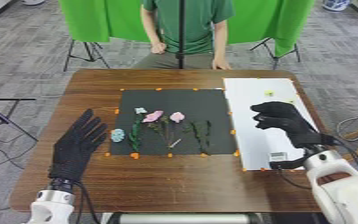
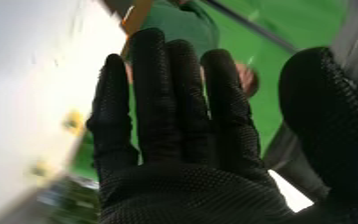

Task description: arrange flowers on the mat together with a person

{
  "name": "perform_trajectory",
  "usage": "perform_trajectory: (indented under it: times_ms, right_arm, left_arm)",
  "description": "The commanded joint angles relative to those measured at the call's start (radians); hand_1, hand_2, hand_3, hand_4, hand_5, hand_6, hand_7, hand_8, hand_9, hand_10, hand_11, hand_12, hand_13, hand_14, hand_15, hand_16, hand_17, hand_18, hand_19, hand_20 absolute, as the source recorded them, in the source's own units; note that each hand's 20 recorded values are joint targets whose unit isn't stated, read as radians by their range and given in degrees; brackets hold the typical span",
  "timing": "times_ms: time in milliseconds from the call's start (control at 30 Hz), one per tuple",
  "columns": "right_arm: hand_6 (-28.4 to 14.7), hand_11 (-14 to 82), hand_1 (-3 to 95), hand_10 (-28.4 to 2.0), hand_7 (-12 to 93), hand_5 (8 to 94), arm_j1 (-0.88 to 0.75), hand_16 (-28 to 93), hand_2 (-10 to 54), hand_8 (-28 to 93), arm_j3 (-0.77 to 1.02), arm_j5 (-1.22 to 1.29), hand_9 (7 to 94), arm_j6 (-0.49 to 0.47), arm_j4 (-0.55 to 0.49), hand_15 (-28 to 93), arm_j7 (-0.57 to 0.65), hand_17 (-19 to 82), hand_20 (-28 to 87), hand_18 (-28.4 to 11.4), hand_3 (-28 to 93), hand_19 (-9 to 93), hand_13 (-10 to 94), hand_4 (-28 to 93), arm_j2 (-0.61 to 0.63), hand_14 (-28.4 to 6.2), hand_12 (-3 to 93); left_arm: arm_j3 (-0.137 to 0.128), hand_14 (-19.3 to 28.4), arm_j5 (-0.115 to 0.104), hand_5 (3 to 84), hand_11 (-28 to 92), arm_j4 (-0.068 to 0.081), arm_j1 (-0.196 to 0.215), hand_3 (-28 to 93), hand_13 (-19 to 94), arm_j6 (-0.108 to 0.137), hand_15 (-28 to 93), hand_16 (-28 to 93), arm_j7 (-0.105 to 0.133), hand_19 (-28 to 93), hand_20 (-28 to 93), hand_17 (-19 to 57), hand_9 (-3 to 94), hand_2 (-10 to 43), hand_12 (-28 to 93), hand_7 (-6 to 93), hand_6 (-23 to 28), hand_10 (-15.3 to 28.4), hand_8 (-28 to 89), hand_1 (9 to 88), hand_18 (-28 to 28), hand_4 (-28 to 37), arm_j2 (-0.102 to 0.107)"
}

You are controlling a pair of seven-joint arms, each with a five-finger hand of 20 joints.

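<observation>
My right hand (image 1: 284, 118) is open above the smooth white rectangular mat (image 1: 254, 127), fingers extended, thumb standing apart, nothing in my grasp. The 2 small yellow blossoms (image 1: 269, 93) lie on that mat, near its far end. I judge them almost weightless and easily crushed, so I'd pinch low, at a stem or base if there is any to catch, and spare the petals; on such a slick surface they may skid from a clumsy fingertip. On the black rectangular mat (image 1: 208, 99) beside it lie 2 pink flowers (image 1: 176, 117), a pale blue rounded bloom (image 1: 117, 135) at the edge and dark green leafy stems (image 1: 199, 136). Those stems look thin and somewhat springy; mid-stem is where I'd grip, lightly, lest the head swing or neighbours snag. My left hand (image 1: 72, 151) lies open, palm empty, beside the black mat.
</observation>
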Motion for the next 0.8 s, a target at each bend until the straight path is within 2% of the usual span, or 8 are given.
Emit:
perform_trajectory:
  times_ms: [33,100,233,267,400,500,600,800]
  right_arm:
    - [-2.7,29.3,30.2,-12.4,33,42.6,0.268,16,-8.8,-17,-0.074,-0.48,44.2,0.066,0.126,48,-0.028,17,36,-18.8,83,64,40,-28,0.193,-9.4,23.1]
    - [-2.5,26.8,29.6,-11.8,33,39.4,0.301,16,-9.4,-17,-0.09,-0.572,40.2,0.025,0.141,45,-0.004,15,35,-18.4,84,61,35,-28,0.217,-8.9,22.8]
    - [-2.9,18.5,27.4,-11.0,29,30.5,0.39,21,-9.5,-15,-0.187,-0.716,30.6,0.035,0.221,30,0.063,9,31,-17.6,84,54,24,-28,0.271,-9.0,23.7]
    - [-3.0,16.9,27.2,-11.1,28,29.6,0.415,24,-9.5,-14,-0.211,-0.746,29.5,0.013,0.238,27,0.095,9,30,-17.3,84,53,23,-28,0.275,-8.9,24.2]
    - [-4.0,12.0,26.5,-10.4,23,24.9,0.572,28,-9.5,-12,-0.407,-0.81,25.0,0.041,0.369,21,0.252,7,28,-17.2,84,50,20,-28,0.308,-10.0,25.1]
    - [-4.3,12.8,26.4,-10.8,23,23.4,0.648,28,-9.5,-11,-0.489,-0.865,24.7,0.049,0.46,25,0.313,8,29,-17.5,83,53,23,-28,0.302,-9.6,25.9]
    - [-4.6,20.6,27.6,-11.6,26,25.6,0.698,20,-9.5,-13,-0.541,-0.897,28.4,0.061,0.525,39,0.337,10,31,-18.0,84,59,30,-28,0.296,-9.1,25.1]
    - [-2.6,33.1,29.9,-10.2,36,34.0,0.79,17,-9.5,-17,-0.616,-0.945,41.1,-0.028,0.628,53,0.412,14,33,-18.3,85,63,43,-28,0.251,-7.3,23.4]
  left_arm:
    - [-0.001,14.5,0.001,31.1,14,-0.004,0.019,72,21,0.012,19,3,0.005,43,8,-11.8,26.0,1.7,14,13.7,2.6,11.0,-8,26.4,22.1,-25.3,-0.008]
    - [-0.002,14.5,0.001,31.1,14,-0.004,0.02,72,21,0.013,19,3,0.005,43,8,-11.8,26.0,1.7,14,13.7,2.6,11.0,-8,26.5,22.2,-25.3,-0.006]
    - [-0.006,14.5,0.0,31.1,14,-0.004,0.021,72,21,0.017,19,3,0.006,44,8,-11.8,26.0,1.7,14,13.7,2.6,11.0,-8,26.5,22.2,-25.3,-0.001]
    - [-0.007,14.5,0.0,31.1,14,-0.004,0.022,72,21,0.017,19,3,0.006,44,8,-11.8,26.0,1.7,14,13.6,2.6,11.0,-8,26.5,22.2,-25.3,-0.001]
    - [-0.006,14.5,0.002,31.2,13,-0.002,0.016,72,21,0.012,19,3,0.004,44,8,-11.8,26.0,1.8,14,13.7,2.6,11.0,-8,26.5,22.2,-25.3,0.001]
    - [-0.004,14.5,0.003,31.2,13,-0.001,0.017,72,21,0.009,19,3,0.003,43,8,-11.8,26.0,1.8,14,13.7,2.7,11.0,-8,26.5,22.1,-25.3,0.004]
    - [-0.003,14.5,0.002,31.2,13,0.0,0.015,72,21,0.01,19,3,0.002,43,8,-11.8,26.0,1.8,14,13.6,2.7,11.0,-8,26.5,22.1,-25.3,0.006]
    - [-0.005,14.5,0.004,31.3,13,0.002,0.011,72,21,0.006,19,3,0.001,43,8,-11.8,26.1,1.7,14,13.5,2.7,11.0,-8,26.4,22.2,-25.3,0.009]
